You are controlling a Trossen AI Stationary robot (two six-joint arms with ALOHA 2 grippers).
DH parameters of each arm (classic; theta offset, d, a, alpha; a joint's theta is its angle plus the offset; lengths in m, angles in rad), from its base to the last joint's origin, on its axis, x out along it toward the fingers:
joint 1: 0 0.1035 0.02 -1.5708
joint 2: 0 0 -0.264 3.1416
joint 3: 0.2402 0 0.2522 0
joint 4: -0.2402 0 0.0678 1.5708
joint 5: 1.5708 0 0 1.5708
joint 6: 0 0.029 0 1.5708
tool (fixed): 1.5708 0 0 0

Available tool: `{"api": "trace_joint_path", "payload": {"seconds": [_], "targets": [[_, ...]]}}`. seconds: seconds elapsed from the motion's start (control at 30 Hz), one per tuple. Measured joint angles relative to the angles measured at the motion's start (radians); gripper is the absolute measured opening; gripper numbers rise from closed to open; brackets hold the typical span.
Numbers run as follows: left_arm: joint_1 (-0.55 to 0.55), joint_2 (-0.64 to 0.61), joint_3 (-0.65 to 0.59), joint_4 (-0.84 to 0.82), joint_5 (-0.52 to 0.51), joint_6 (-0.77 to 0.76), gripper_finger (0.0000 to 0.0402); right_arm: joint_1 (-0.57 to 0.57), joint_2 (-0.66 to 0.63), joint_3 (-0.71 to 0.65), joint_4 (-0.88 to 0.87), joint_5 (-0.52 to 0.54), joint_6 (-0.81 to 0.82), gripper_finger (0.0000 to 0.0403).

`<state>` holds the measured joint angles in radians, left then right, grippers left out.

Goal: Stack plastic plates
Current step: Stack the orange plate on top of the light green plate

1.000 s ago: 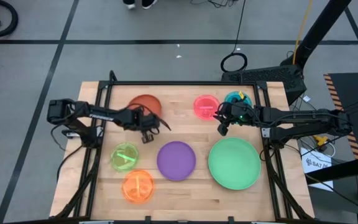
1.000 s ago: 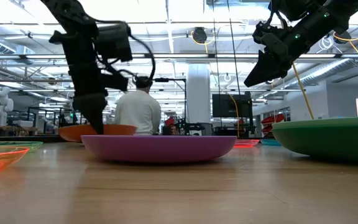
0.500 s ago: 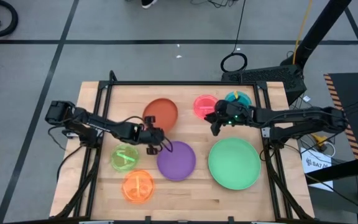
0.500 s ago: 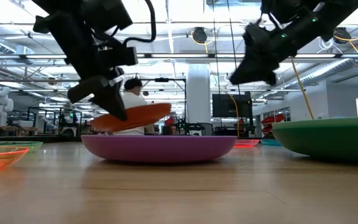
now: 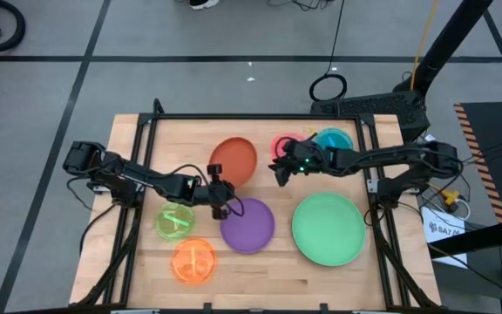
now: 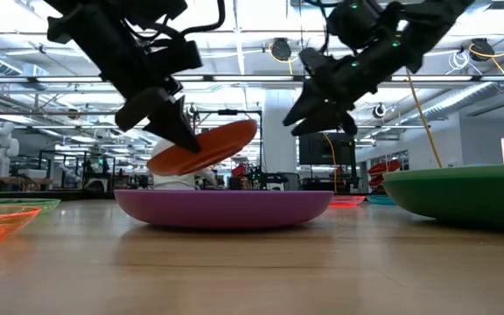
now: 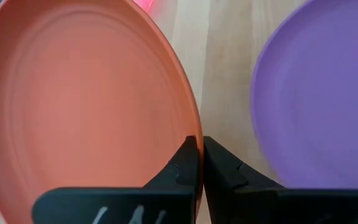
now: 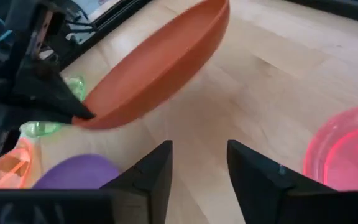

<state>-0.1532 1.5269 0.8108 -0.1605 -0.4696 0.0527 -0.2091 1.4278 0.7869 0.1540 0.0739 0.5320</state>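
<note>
Plates are spread across the table [image 5: 129,262]. The orange-red plate [image 5: 234,160] is off the wood, pinched at its rim by the left gripper [image 7: 197,163], whose fingers are clamped tight on that edge. In the low view it tilts, far edge high, just above the purple plate [image 5: 247,225], probably so it can slide over the purple rim and settle inside.

The right gripper [image 8: 199,163] hovers with fingers apart in the upper middle of the high view, between the pink plate [image 5: 282,145] and the raised orange-red one (its likely next pick), beside the blue plate [image 5: 335,139].

Room is tight between the 2 arms. The mint green plate [image 5: 328,228] fills the lower right; the lime plate [image 5: 174,220] and translucent orange plate [image 5: 192,262] sit lower left, well clear.
</note>
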Motion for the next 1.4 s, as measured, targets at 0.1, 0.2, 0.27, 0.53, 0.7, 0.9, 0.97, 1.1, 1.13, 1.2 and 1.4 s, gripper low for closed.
{"api": "trace_joint_path", "payload": {"seconds": [0.1, 0.2, 0.27, 0.53, 0.7, 0.9, 0.97, 1.1, 1.13, 1.2, 1.4], "targets": [[-0.005, 0.000, 0.000, 0.016, 0.019, 0.002, 0.0010, 0.000, 0.032, 0.053, 0.000, 0.000, -0.209, 0.0156], [-0.021, 0.000, 0.000, 0.014, 0.028, 0.018, 0.0010, 0.022, 0.033, 0.072, -0.018, 0.000, -0.497, 0.0154], [-0.035, 0.000, 0.000, 0.014, 0.057, 0.028, 0.0010, 0.039, 0.028, 0.071, -0.030, 0.002, -0.626, 0.0150], [-0.052, 0.000, 0.000, -0.006, 0.103, -0.007, 0.0010, 0.127, -0.015, 0.071, 0.007, 0.001, -0.860, 0.0136], [-0.052, 0.000, 0.045, -0.044, 0.122, 0.001, 0.0010, 0.186, -0.023, 0.071, 0.048, 0.002, -0.933, 0.0135], [-0.047, 0.000, 0.147, -0.163, 0.140, 0.073, 0.0010, 0.243, -0.023, 0.133, 0.001, 0.003, -0.969, 0.0135], [-0.042, 0.000, 0.167, -0.179, 0.158, 0.077, 0.0010, 0.263, -0.023, 0.164, -0.050, 0.004, -0.984, 0.0134], [-0.037, 0.000, 0.189, -0.201, 0.207, 0.065, 0.0010, 0.294, -0.023, 0.205, -0.117, 0.007, -0.990, 0.0134], [-0.037, 0.000, 0.190, -0.198, 0.208, 0.062, 0.0010, 0.301, -0.023, 0.209, -0.124, 0.007, -0.991, 0.0134], [-0.037, 0.000, 0.190, -0.204, 0.210, 0.049, 0.0010, 0.310, -0.023, 0.210, -0.131, 0.007, -0.994, 0.0134], [-0.038, 0.000, 0.190, -0.185, 0.212, -0.013, 0.0010, 0.324, -0.001, 0.210, -0.166, 0.026, -0.993, 0.0134]]}}
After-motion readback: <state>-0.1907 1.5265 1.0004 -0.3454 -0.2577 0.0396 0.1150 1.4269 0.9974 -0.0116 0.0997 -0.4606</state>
